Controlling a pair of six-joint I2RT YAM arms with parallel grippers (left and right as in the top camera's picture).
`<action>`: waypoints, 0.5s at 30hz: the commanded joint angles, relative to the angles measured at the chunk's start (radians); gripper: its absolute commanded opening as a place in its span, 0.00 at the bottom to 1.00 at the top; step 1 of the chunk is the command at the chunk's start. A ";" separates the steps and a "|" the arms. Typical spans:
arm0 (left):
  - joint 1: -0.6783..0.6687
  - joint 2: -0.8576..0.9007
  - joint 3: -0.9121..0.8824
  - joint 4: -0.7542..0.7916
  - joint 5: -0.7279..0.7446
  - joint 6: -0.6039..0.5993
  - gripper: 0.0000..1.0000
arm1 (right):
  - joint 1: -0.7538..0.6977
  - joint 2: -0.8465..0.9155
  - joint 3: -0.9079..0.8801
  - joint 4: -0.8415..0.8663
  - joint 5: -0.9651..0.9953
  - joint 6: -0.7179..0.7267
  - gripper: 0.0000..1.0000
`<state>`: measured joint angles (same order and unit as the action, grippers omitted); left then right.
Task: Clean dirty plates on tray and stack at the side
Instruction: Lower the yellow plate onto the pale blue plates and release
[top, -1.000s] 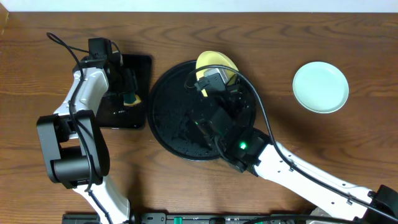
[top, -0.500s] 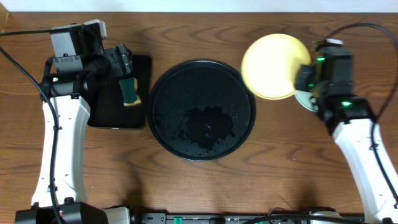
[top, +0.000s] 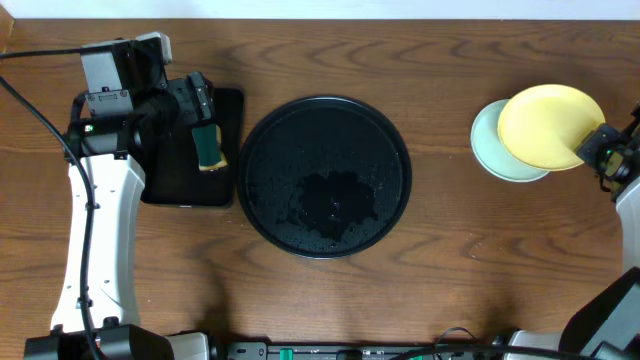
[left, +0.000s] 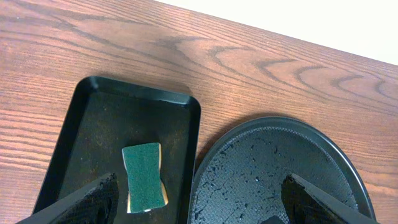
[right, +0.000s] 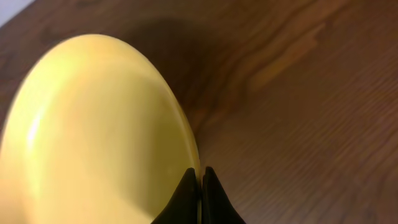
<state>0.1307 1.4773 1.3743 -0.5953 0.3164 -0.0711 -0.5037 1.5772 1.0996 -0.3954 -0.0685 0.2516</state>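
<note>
Wood table: round tray, rectangular tray, mint plate

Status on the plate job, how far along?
Done: tray holds no plates; mint plate lies aside; sponge parked, left tool open. In hand: right tool pinches yellow plate over it. Left: set it down, release. Only two plates in view.

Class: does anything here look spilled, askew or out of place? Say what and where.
The round tray is wet, with a dark puddle near its middle. The yellow plate hangs tilted in the right tool, overlapping the mint plate, not yet stacked.
</note>
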 joint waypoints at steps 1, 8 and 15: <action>0.003 0.004 0.004 -0.002 0.012 0.007 0.84 | -0.006 0.024 0.007 0.015 -0.019 -0.023 0.05; 0.003 0.004 0.004 -0.002 0.012 0.007 0.84 | 0.002 0.024 0.007 -0.043 -0.291 -0.209 0.99; 0.003 0.004 0.004 -0.002 0.012 0.007 0.84 | 0.141 0.024 0.008 -0.126 -0.232 -0.295 0.92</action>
<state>0.1307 1.4773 1.3743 -0.5957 0.3164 -0.0708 -0.4381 1.5982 1.0996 -0.5102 -0.3202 0.0223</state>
